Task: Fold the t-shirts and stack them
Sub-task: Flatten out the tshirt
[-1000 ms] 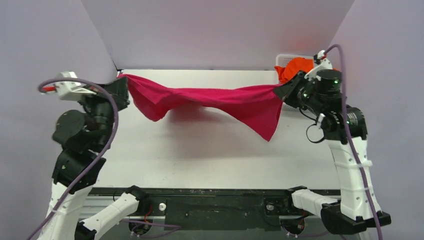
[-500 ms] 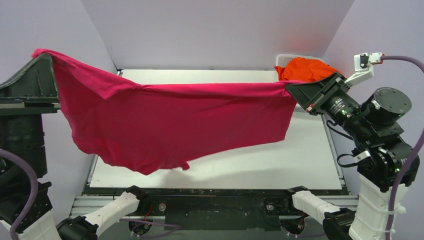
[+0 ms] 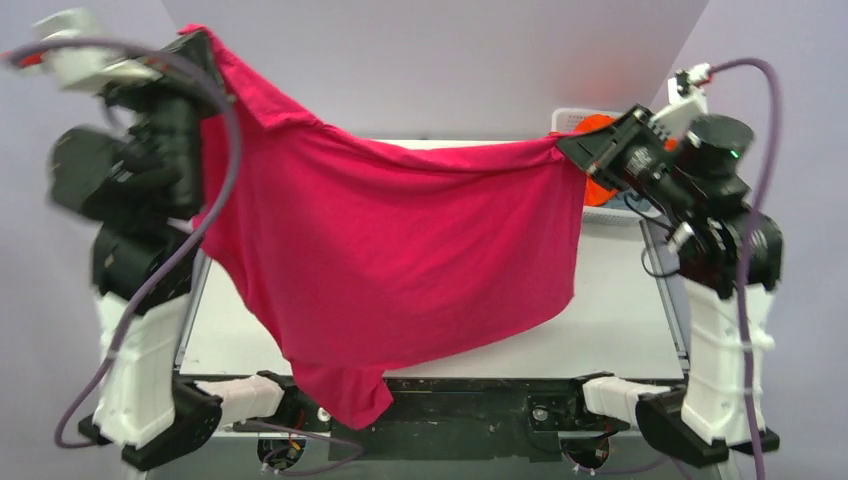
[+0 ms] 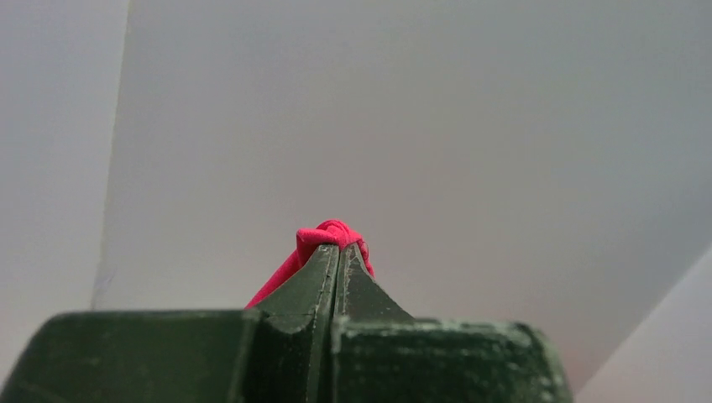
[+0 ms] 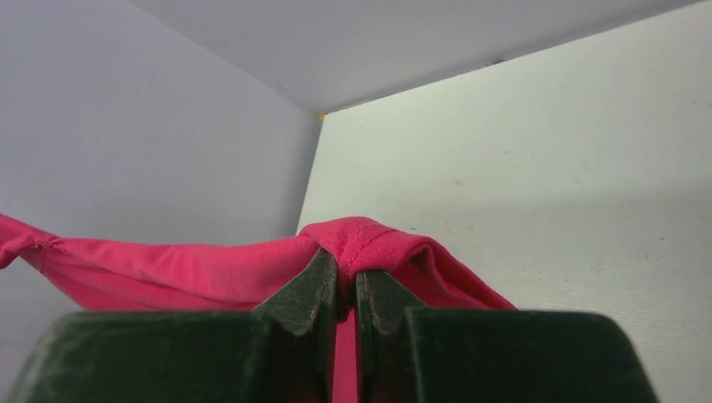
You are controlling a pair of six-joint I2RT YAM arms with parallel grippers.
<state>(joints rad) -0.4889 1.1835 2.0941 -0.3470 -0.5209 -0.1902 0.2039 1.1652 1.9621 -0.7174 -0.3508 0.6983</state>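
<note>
Legible text: none in any view.
The pink shirt shows plain cloth, with no print or tag that can be read. The left arm is motion-blurred in the top view, so any marking on it cannot be made out.

T-shirt hangs spread above the table, basket apparently behind, far right.
</note>
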